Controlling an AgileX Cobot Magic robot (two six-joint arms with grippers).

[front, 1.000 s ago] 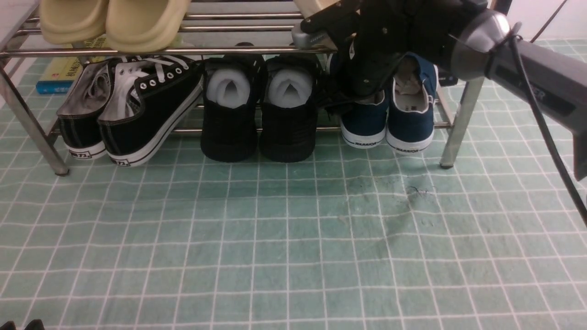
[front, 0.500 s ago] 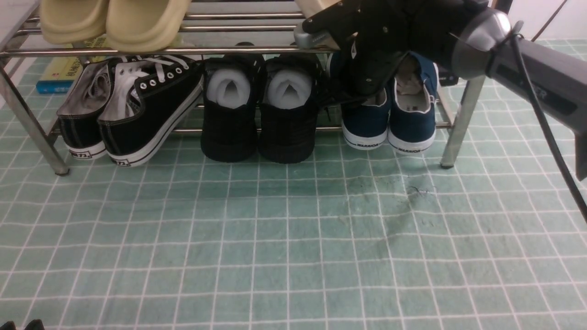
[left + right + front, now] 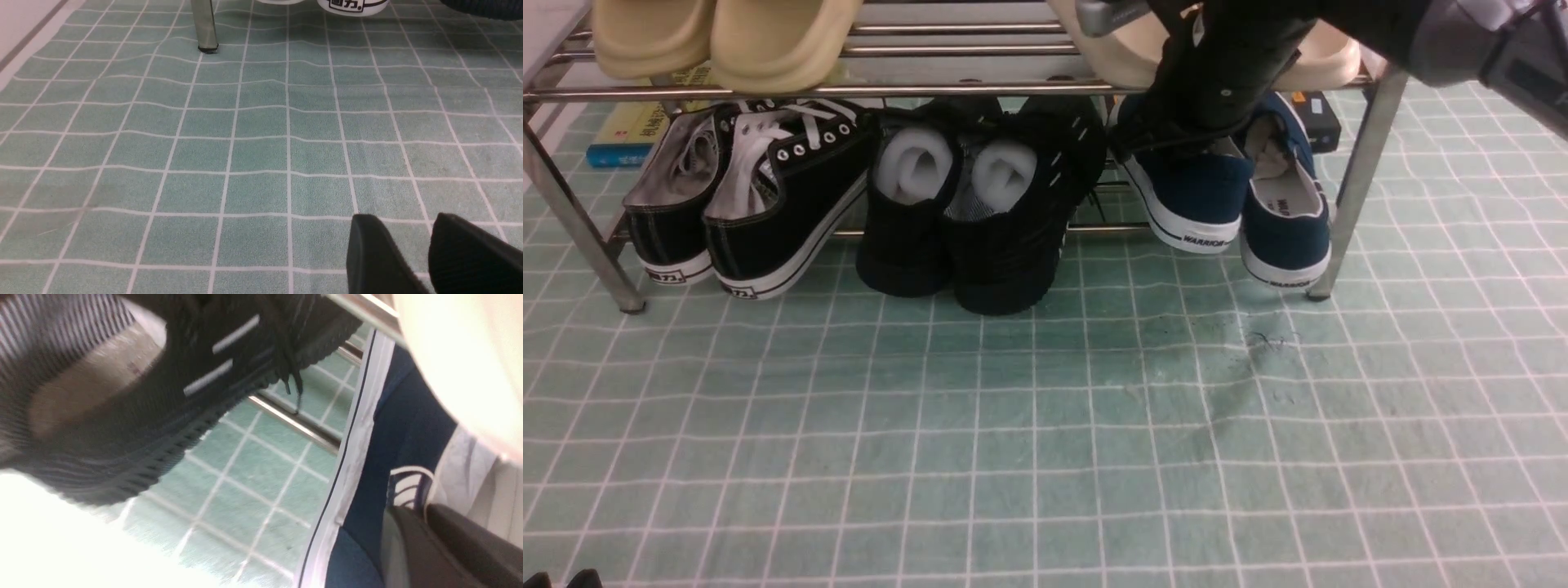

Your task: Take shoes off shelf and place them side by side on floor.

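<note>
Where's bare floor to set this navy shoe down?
The floor in front of the shelf is bare across its width, right up to the black knit pair. Crowded: the lower tier, where the tilted navy shoe sits between that pair and its mate.

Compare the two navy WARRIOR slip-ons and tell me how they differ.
The left navy slip-on is pinched by the right gripper; the right navy slip-on is free. The left one is raised and tilted, heel clear of the floor; the right one's heel sits lower, beside the rack leg. The right one's lining shows; the gripper hides the left one's. Both are navy with white soles marked WARRIOR.
</note>
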